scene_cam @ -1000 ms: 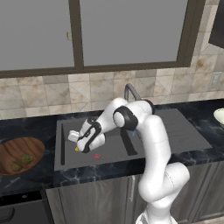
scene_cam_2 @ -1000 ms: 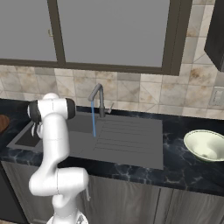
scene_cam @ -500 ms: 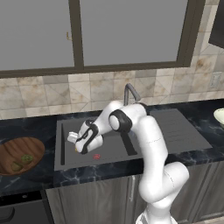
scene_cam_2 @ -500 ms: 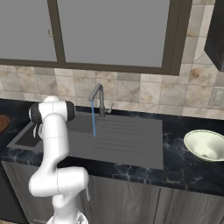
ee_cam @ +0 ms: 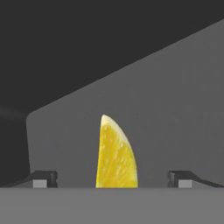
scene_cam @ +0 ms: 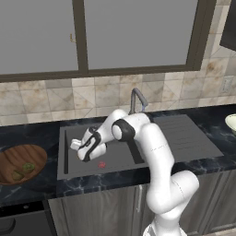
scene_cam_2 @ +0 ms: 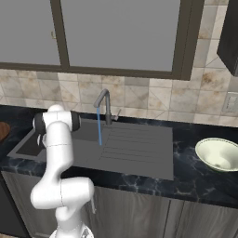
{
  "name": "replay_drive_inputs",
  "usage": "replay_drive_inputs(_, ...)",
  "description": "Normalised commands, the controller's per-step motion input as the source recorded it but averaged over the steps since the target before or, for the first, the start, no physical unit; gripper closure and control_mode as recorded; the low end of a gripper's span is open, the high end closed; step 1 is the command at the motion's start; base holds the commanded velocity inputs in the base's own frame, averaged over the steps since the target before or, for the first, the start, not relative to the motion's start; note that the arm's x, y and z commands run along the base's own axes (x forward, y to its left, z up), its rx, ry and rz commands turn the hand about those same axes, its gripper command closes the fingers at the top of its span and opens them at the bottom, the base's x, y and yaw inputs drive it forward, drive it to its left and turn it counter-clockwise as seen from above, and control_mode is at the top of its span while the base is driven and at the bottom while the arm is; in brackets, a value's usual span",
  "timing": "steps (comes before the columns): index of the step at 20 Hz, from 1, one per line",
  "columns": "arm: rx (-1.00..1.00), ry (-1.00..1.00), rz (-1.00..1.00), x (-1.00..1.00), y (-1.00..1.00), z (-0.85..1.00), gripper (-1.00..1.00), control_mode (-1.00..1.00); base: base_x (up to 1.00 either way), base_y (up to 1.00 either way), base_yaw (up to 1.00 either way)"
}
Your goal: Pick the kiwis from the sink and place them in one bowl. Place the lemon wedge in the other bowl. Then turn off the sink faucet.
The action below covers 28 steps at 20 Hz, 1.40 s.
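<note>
My gripper (ee_cam: 113, 179) is open, and the yellow lemon wedge (ee_cam: 115, 153) stands on the sink floor between its two fingertips (ee_cam: 43, 178), touching neither. In the left base view the gripper (scene_cam: 84, 151) is low in the left part of the dark sink (scene_cam: 69, 138). Two kiwis (scene_cam: 28, 167) lie in the brown wooden bowl (scene_cam: 9, 159) on the counter to the left. The pale bowl (scene_cam_2: 217, 154) sits on the counter far right. The faucet (scene_cam_2: 105, 103) runs a thin blue stream of water.
A small flat red thing (scene_cam: 102, 164) lies on the sink floor just right of my hand. The ribbed drainboard (scene_cam_2: 135, 146) spans the sink's right half. Tiled wall and a window rise behind the black marble counter (scene_cam_2: 195, 179).
The hand has sunk lower and a little leftward in the basin, down over the lemon wedge. The jaws have stayed open.
</note>
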Motion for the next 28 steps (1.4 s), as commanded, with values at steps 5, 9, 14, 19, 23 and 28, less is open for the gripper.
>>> replay_drive_inputs(5,0.0,0.0,0.0,0.27,0.1,-0.27,-1.0,-1.0,0.0,0.0,0.0)
replay_drive_inputs(9,0.0,0.0,0.0,0.06,0.06,-0.3,1.0,-1.0,0.0,0.0,0.0)
replay_drive_inputs(14,0.0,0.0,-0.03,-0.13,0.0,-0.32,1.0,-1.0,0.0,0.0,0.0)
replay_drive_inputs(19,0.0,0.0,-0.01,-0.12,0.0,-0.19,1.0,-1.0,0.0,0.0,0.0)
replay_drive_inputs(23,0.0,0.0,0.0,0.0,0.0,0.0,1.0,-1.0,0.0,0.0,0.0)
replay_drive_inputs(28,0.0,0.0,0.0,0.0,0.0,0.01,1.0,-1.0,0.0,0.0,0.0)
